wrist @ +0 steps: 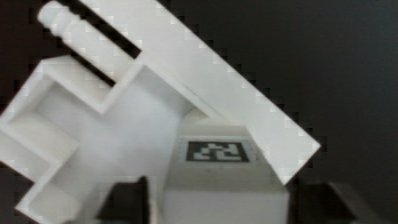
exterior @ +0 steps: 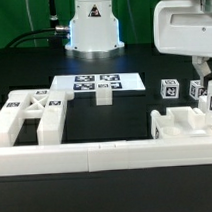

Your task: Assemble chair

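Front rail [exterior: 106,154] nearest. Behind it, cross-braced panel [exterior: 34,109] loose at exterior view's left, frame [exterior: 180,123] at right, posts [exterior: 170,88] standing apart. One post being screwed into right frame, I'd say; rest of assembly left. Now gripper [wrist: 221,203] straddling tagged part [wrist: 214,110], fingers part open, grip can't tell. Marker board [exterior: 98,84] beyond.

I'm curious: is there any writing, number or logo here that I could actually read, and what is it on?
No words or numbers can be read.
marker board: black-and-white square codes only.
chair pieces: the same kind of codes, no letters.
robot base: a dark mark, too blurred to read.
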Controlling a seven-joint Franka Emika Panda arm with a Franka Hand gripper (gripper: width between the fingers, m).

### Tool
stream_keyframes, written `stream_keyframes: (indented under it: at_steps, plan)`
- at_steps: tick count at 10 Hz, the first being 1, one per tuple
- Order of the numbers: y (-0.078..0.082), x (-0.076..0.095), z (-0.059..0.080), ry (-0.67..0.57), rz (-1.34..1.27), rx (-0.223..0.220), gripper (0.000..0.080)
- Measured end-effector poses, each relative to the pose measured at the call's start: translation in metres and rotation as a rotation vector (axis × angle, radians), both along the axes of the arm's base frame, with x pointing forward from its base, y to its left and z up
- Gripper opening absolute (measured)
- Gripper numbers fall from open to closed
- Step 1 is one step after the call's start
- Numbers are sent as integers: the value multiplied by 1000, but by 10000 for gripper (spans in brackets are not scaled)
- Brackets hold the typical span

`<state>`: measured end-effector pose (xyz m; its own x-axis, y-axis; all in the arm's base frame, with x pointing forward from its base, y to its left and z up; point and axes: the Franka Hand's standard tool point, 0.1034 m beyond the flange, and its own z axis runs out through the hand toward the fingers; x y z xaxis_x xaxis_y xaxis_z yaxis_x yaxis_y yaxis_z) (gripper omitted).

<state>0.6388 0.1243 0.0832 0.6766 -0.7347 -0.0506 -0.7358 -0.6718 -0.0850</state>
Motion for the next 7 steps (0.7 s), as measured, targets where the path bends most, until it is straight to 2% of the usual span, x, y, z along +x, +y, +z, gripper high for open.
stream_keyframes:
  at_steps: [1,2,5,7]
  plan:
    - [0,0,0,-4,49,-2,553]
    - [0,0,0,-5,49,0,619]
    - [0,0,0,-33,347,-12,648]
    - [-1,-1,0,-47,582,-43,649]
